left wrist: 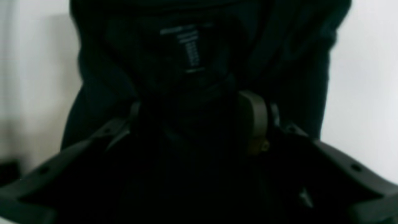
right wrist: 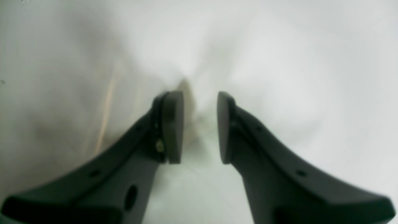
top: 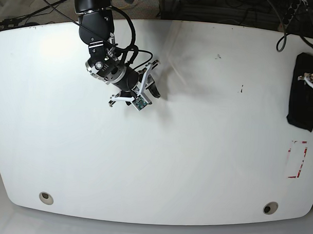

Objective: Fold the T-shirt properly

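Look at your left gripper (left wrist: 199,124) first: its two fingers stand apart with the T-shirt (left wrist: 199,56) lying below them and nothing between them, so it is not grasping the cloth. The T-shirt is soft, black and not shiny, and it lies in deep folds below the fingers. You can see a small printed label (left wrist: 188,46) on the inside of the neck, but the words are too blurry to read. One olive-colored pad (left wrist: 253,121) shows on the side of the gap; the other side is lost in the dark. From the base view, the T-shirt (top: 304,91) sits as a dark bundle at the far right edge of the table (top: 196,149), with white parts of the left arm on top of it. Now look at your right gripper (right wrist: 199,127): its fingers are a little way apart and hold nothing. The black curved fingers have flat pads and point down at the bare table. The table is white, smooth and wide with rounded corners. The right gripper (top: 147,88) is well apart from the T-shirt.
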You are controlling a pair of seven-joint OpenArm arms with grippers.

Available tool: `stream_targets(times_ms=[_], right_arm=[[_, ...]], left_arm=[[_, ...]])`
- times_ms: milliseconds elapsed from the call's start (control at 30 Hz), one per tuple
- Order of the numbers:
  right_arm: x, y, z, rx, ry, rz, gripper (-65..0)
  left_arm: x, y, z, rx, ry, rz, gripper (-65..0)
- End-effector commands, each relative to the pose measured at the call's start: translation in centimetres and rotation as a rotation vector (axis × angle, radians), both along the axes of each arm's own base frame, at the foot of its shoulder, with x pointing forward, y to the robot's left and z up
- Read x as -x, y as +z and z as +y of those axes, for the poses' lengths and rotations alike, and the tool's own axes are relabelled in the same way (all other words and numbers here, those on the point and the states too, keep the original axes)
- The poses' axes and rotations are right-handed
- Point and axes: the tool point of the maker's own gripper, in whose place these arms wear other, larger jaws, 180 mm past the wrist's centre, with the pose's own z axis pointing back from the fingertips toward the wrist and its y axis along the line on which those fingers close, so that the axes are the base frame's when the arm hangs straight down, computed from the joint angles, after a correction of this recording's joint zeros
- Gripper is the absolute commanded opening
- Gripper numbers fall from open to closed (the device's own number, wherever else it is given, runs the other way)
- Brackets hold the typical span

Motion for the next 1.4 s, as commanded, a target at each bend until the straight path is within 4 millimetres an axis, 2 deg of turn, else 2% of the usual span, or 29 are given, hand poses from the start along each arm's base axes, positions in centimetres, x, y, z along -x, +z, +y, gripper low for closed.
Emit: stream_targets(times_ms=[0, 200, 300, 367, 500, 600, 700, 733, 833, 900, 1000, 1133, 1300, 1367], right_arm=[[-0.5, 2.2, 0.5, -0.037, 0.003, -0.068, -48.4], [-0.5, 2.5, 0.7, -0.050, 0.003, -0.074, -48.4], [-0.6, 2.6, 0.6, -0.048, 0.002, -0.079, -48.4], [-0.8, 2.9, 0.5, -0.055, 0.001, -0.102, -48.4], [-2.0, 4.4, -1.3, -0.100, -0.032, -0.204, -48.5], [-3.3, 4.8, -3.8, -0.140, -0.131, -0.260, -48.5], [-4.7, 5.4, -8.0, -0.131, -0.242, -0.359, -48.4], [-4.9, 5.5, -8.8, -0.127, -0.260, -0.380, -48.4], [-5.1, 5.5, -11.2, -0.121, -0.319, -0.415, -48.4], [-4.4, 5.0, -13.0, -0.110, -0.368, -0.409, -48.4], [-3.0, 4.6, -15.0, -0.123, -0.421, -0.417, -48.4], [-0.1, 2.8, -17.0, -0.130, -0.483, -0.376, -47.9], [5.2, 0.0, -17.9, -0.154, -0.530, -0.253, -47.9], [7.2, -0.4, -18.4, -0.161, -0.540, -0.214, -47.9]], left_arm=[[1.3, 2.0, 3.4, -0.087, 0.004, 0.027, -30.6], [1.1, 3.7, 3.9, -0.066, 0.005, -0.018, -30.6], [-1.1, 6.1, 3.0, -0.093, -0.038, -0.094, -30.6], [-2.1, 6.6, 0.6, -0.089, -0.082, -0.140, -30.6], [-4.3, 9.1, -3.9, -0.102, -0.170, -0.258, -30.6], [-5.7, 9.6, -6.7, -0.078, -0.173, -0.341, -30.6], [-7.7, 10.2, -11.8, -0.006, -0.228, -0.499, -30.7], [-8.1, 10.2, -13.1, 0.013, -0.241, -0.537, -30.7], [-8.8, 9.8, -16.8, 0.065, -0.270, -0.611, -30.7], [-8.9, 9.1, -19.1, 0.092, -0.288, -0.624, -30.7], [-7.9, 7.5, -21.1, 0.133, -0.274, -0.617, -30.7], [-5.5, 6.1, -23.7, 0.200, -0.243, -0.596, -30.7], [0.6, 4.1, -26.0, 0.246, -0.236, -0.486, -30.7], [3.0, 3.7, -27.3, 0.273, -0.217, -0.438, -30.7]])
